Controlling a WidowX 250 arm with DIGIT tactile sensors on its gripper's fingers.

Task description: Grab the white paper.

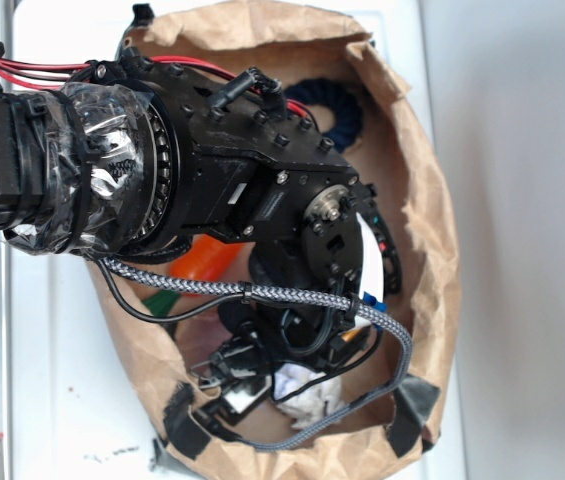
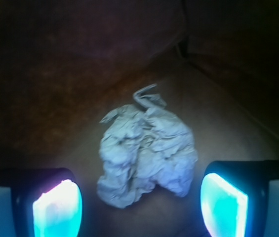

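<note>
White paper point(image 2: 146, 153), crumpled, light and soft by its look, lies on the paper bag's point(image 1: 432, 230) floor just ahead of the tool point(image 2: 141, 202), between its spread-apart fingers point(image 2: 58, 210); best pinched across its lumpy middle.

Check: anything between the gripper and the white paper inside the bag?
Nothing visible. In the wrist view the white paper lies on the bag floor between the open fingers, with no object in front of it.
</note>
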